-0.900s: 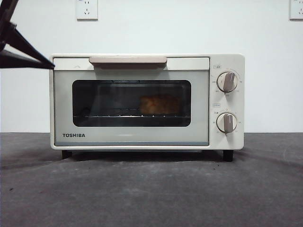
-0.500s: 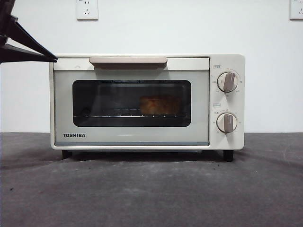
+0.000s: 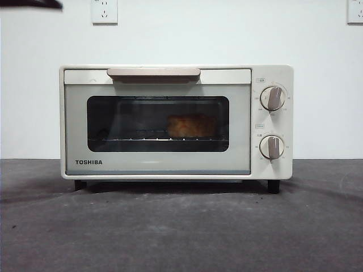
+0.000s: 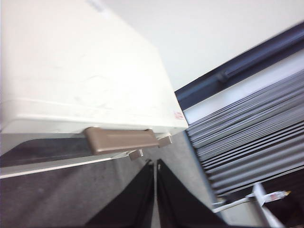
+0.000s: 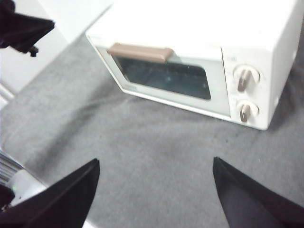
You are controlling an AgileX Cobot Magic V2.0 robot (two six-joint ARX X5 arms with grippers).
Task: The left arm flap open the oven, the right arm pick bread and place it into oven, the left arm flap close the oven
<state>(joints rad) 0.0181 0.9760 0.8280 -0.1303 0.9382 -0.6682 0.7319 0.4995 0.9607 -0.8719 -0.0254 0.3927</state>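
The oven [image 3: 176,122] is sitting with its door shut on a dark grey cloth-covered table [image 3: 181,226], backed by a white wall [image 3: 227,34] carrying two sockets [image 3: 104,11]. The bread [image 3: 191,126] is lying on the rack behind the window. The left gripper [image 4: 154,190], jaws pressed together, is hanging in the air off the oven's top left corner. The right gripper [image 5: 156,190], jaws spread wide, is hovering over the table in front of the oven.

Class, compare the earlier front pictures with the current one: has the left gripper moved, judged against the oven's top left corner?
Yes. The left gripper has risen from beside the oven corner to the picture's top edge.
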